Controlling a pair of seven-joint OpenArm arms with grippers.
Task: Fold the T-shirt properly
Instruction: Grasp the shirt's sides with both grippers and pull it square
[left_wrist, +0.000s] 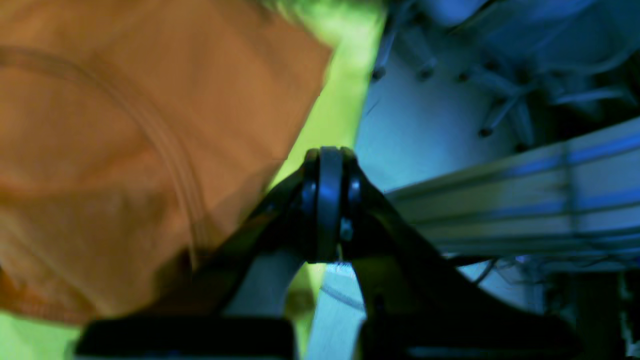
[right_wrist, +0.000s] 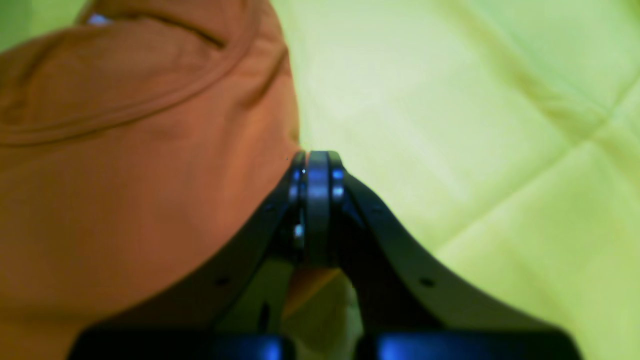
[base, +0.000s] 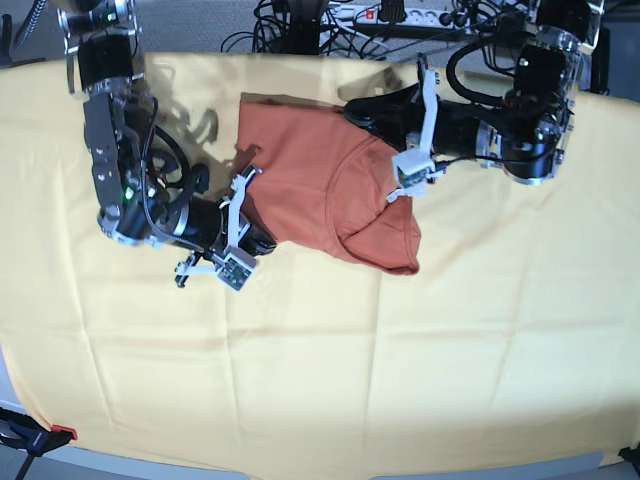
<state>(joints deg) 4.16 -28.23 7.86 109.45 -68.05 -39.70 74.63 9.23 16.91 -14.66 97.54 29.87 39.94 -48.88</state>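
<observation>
Both wrist views blurred. Right gripper (right_wrist: 317, 165) jaws together at T-shirt (base: 320, 185) edge, left gripper (left_wrist: 330, 160) jaws together beside it; any pinched fabric hidden. Shirt lies folded, far-centre on yellow cloth (base: 400, 380).

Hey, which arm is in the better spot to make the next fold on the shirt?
Probably the right. The right gripper sits shut at the shirt's edge, raised above the yellow cloth. The left gripper is also shut, but looks raised higher beside the shirt's other side.
</observation>
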